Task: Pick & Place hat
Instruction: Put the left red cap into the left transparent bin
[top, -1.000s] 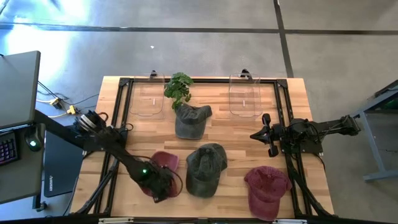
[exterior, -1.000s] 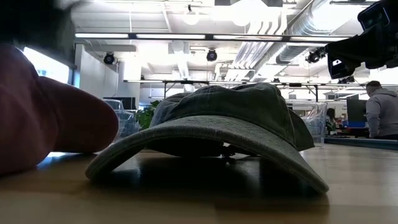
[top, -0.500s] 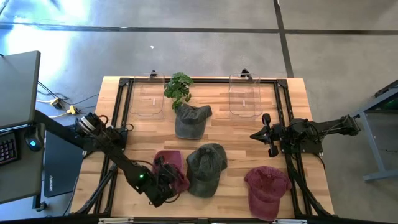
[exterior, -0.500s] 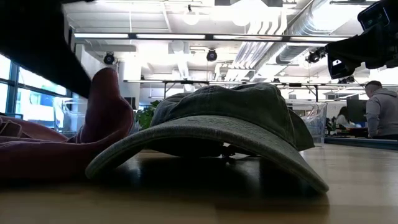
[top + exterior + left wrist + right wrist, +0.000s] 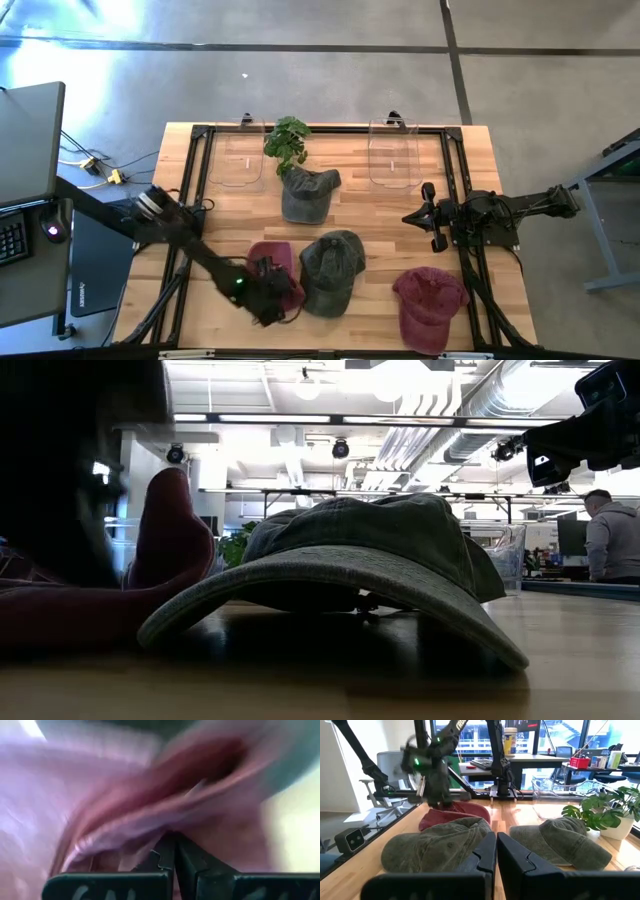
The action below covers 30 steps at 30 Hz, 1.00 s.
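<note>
High view: my left gripper, fingers pinched on the maroon hat at the table's front-left, beside the green hat; my right gripper, fingers together, waits well apart.

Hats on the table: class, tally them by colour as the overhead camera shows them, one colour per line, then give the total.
Maroon hats: 2, one by the left end effector at, one at
Grey-green hats: 2, at and
Total: 4

Bright overhead light, blurred left wrist view
</note>
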Available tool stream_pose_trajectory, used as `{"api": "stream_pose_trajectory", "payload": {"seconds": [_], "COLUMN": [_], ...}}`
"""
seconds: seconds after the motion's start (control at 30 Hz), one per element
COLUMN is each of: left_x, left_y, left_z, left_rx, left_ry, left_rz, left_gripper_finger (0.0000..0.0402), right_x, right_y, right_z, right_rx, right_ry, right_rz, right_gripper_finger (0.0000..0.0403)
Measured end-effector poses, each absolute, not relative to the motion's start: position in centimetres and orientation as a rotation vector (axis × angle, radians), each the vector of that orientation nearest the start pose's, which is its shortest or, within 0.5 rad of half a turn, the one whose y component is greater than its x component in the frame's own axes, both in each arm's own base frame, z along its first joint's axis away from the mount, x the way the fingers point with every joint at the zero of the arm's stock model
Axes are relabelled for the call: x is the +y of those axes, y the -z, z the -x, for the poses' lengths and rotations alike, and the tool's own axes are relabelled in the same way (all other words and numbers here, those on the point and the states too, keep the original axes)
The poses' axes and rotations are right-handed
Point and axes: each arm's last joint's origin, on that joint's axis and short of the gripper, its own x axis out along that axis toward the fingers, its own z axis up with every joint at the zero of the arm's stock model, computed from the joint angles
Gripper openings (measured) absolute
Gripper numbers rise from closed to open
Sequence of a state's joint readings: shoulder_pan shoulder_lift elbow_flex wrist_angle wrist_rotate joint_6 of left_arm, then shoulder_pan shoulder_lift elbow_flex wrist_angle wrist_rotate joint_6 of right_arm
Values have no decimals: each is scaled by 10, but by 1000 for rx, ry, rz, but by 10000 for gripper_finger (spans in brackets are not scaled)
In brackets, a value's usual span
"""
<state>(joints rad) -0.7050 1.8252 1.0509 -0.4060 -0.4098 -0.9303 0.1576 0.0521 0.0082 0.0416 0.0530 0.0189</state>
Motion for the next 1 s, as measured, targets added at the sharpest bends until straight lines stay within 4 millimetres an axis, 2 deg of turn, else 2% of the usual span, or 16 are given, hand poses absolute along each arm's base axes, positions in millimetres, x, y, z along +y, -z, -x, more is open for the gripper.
{"api": "stream_pose_trajectory", "payload": {"seconds": [0.23, 0.3, 0.37, 0.5, 0.63, 0.7, 0.83, 1.0], "left_x": [-204, -201, -199, -209, -239, -256, -288, -313], "left_y": [-145, -150, -158, -194, -222, -227, -220, -200], "left_z": [-267, -267, -264, -265, -253, -241, -213, -188], "left_rx": [1324, 1407, 1480, 1470, 1415, 1376, 1316, 1221], "left_ry": [16, 29, -21, -84, -66, -41, -2, -7], "left_rz": [346, 332, 253, 152, 156, 162, 98, -59], "left_gripper_finger": [0, 0, 0, 0, 0, 2, 29, 125], "right_x": [14, 14, 14, 14, 14, 14, 14, 14], "right_y": [-166, -166, -166, -166, -166, -166, -166, -166], "right_z": [-99, -99, -99, -99, -99, -99, -99, -99], "right_rx": [3, 4, 3, 3, 3, 3, 3, 3], "right_ry": [-104, -104, -104, -105, -104, -105, -104, -105], "right_rz": [-19, -19, -19, -19, -19, -19, -19, -18], "right_gripper_finger": [12, 12, 12, 12, 12, 12, 12, 12]}}
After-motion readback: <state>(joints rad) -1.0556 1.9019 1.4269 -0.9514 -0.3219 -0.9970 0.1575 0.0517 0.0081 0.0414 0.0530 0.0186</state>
